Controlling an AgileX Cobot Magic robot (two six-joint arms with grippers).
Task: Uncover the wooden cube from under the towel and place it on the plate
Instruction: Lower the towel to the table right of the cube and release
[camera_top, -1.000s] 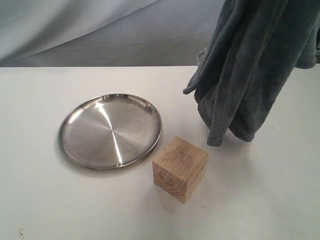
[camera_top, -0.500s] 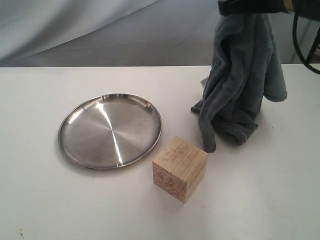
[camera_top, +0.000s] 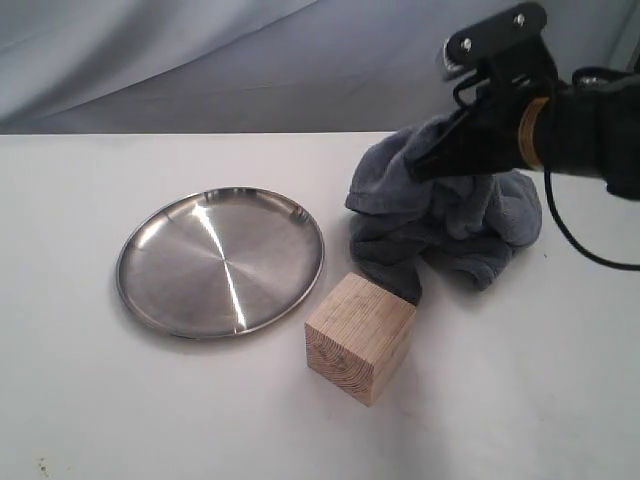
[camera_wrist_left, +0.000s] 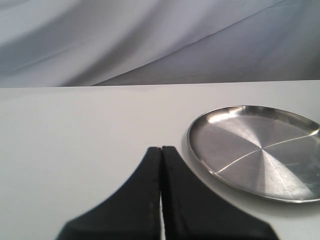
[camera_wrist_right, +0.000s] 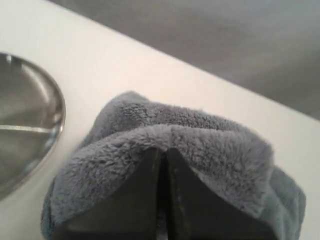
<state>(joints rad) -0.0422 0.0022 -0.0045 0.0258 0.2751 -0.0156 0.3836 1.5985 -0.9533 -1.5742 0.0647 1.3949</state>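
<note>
The wooden cube (camera_top: 360, 337) stands uncovered on the white table, just right of the silver plate (camera_top: 220, 261), which holds nothing. The blue-grey towel (camera_top: 440, 215) lies bunched on the table behind the cube, its front fold touching the cube's back edge. My right gripper (camera_top: 425, 165) is low over the heap and shut on a fold of the towel (camera_wrist_right: 170, 135). In the right wrist view part of the plate (camera_wrist_right: 30, 125) shows beyond the cloth. My left gripper (camera_wrist_left: 161, 149) is shut on nothing, hovering near the plate (camera_wrist_left: 255, 150); it is out of the exterior view.
A grey-blue cloth backdrop (camera_top: 200, 60) hangs behind the white table (camera_top: 150, 400). The right arm's cable (camera_top: 590, 260) loops down to the right of the towel.
My right gripper has come down with the towel. The cloth hung high at first, and now it rests in a heap on the table behind the cube. Cube and plate stay put.
</note>
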